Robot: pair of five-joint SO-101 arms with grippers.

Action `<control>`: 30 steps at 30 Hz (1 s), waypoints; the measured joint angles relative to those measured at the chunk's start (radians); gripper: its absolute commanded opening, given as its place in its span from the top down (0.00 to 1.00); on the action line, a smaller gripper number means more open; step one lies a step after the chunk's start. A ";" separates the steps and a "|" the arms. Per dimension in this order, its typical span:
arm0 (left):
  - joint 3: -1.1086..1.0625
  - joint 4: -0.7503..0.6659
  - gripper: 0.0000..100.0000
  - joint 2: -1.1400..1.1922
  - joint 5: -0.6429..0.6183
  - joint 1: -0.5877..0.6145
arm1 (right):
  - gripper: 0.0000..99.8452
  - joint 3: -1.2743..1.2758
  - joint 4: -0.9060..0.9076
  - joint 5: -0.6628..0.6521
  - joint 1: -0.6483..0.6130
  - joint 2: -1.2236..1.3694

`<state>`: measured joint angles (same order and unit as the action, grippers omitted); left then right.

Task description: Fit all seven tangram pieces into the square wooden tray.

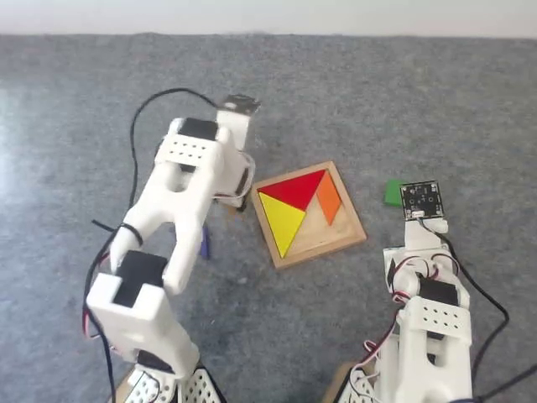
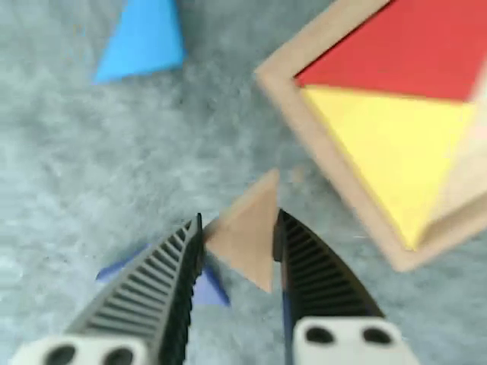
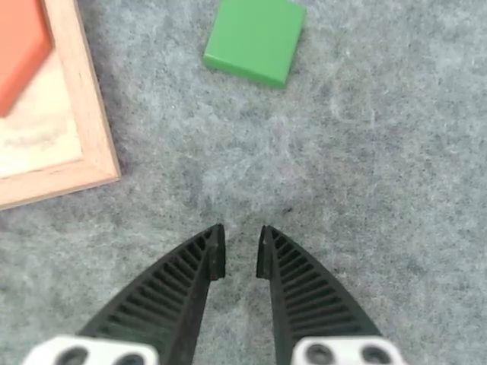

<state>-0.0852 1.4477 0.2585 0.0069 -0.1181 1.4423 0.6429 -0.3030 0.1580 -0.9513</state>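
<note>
The left hand (image 2: 240, 220) is closed on a small tan wooden triangle (image 2: 247, 236), its two ribbed fingers pressing opposite edges. The grip sits just off the corner of the square wooden tray (image 1: 323, 253), which I take to be for carrying the piece over the rim. A dark blue flat piece (image 2: 211, 290) lies on the grey felt-like surface (image 1: 419, 101) under that hand, and a light blue triangle (image 2: 144, 38) lies in the upper left of the left wrist frame, apart from the tray.

The right hand (image 3: 240, 236) is almost closed, a narrow slit between its fingers and nothing in it. It hangs over bare surface, between the tray's corner and a green square block (image 3: 255, 38), probably waiting its turn.

The tray sits mid-frame in the high view and holds three pieces: a large red triangle (image 1: 295, 189), a large yellow triangle (image 1: 283, 220) along its edge, and an orange piece (image 1: 329, 200). The lower right part of its floor is bare wood.
</note>
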 measured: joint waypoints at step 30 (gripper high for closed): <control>0.446 -0.064 0.86 0.393 -0.405 -0.419 | 0.92 0.000 0.000 0.000 0.000 0.000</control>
<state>0.3613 1.3832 0.6513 -0.3982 -0.5370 1.4423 0.6429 -0.3030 0.1580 -0.9513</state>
